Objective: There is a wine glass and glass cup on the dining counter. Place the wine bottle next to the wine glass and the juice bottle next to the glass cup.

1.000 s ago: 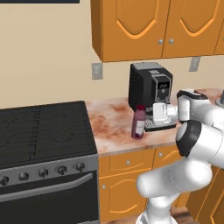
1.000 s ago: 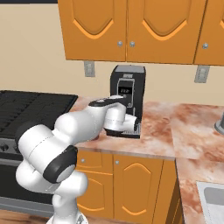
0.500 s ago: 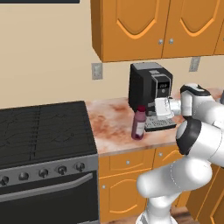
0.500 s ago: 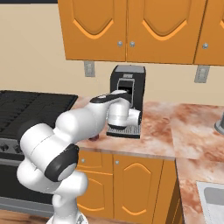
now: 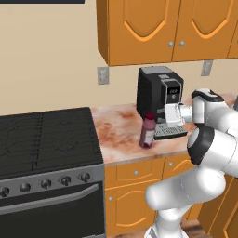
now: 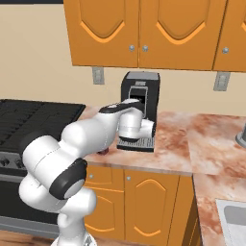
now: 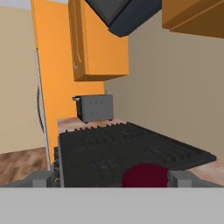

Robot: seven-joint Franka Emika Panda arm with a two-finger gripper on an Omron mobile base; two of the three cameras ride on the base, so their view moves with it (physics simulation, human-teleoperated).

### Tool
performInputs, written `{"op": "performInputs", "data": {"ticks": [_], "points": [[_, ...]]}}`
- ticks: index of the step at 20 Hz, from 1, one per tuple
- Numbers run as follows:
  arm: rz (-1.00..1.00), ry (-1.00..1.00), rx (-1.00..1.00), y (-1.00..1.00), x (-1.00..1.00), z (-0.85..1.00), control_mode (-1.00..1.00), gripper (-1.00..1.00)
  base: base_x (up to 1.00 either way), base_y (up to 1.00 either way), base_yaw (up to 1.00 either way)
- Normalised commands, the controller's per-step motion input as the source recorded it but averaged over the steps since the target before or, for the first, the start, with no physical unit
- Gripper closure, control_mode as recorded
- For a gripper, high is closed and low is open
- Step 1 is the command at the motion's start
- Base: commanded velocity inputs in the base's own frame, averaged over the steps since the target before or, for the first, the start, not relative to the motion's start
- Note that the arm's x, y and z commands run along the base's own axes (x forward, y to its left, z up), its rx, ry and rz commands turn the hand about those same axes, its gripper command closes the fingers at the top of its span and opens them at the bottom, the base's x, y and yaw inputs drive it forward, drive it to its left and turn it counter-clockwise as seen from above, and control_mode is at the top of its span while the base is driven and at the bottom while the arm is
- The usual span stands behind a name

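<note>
**Hand near the juice bottle, no grip yet**

Left base view: the juice bottle (image 5: 148, 130) stands upright on the worktop (image 5: 116, 128), just left of the coffee machine (image 5: 156, 93) and near the front edge. My gripper (image 5: 170, 113) is side-on in front of the machine's drip tray, just right of the bottle and not touching it. Half a second back the hand was in practically the same place. The base has not moved.

Right base view: the forearm crosses in front of the coffee machine (image 6: 141, 91). Only a sliver of the bottle (image 6: 103, 152) peeks out under the arm, so contact can't be judged here.

Hand view: the bottle's cap (image 7: 145, 175) sits low and right of centre, close by my right fingertip, with the stove (image 7: 131, 153) and a toaster (image 7: 94, 107) beyond. Fingers spread wide, nothing held.

Judgement: this is the approach to the juice-bottle pick. I would expect to advance until the body sits between the fingers before closing. Wine bottle, both glasses and dining counter are not in these views.
</note>
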Motion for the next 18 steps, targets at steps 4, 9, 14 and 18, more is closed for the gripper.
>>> {"op": "performInputs", "data": {"ticks": [4, 9, 14, 18], "points": [[0.0, 0.0, 0.0, 0.02, 0.0, 0.0, -1.0, -1.0, 0.0, 0.0, 0.0], [0.0, 0.0, 0.0, 0.02, 0.0, 0.0, -1.0, -1.0, 0.0, 0.0, 0.0], [0.0, 0.0, -0.01, 0.07, 0.0, 0.0, -1.0, -1.0, 0.0, 0.0, 0.0], [0.0, 0.0, -0.02, 0.22, 0.0, 0.0, -1.0, -1.0, 0.0, 0.0, 0.0]]}}
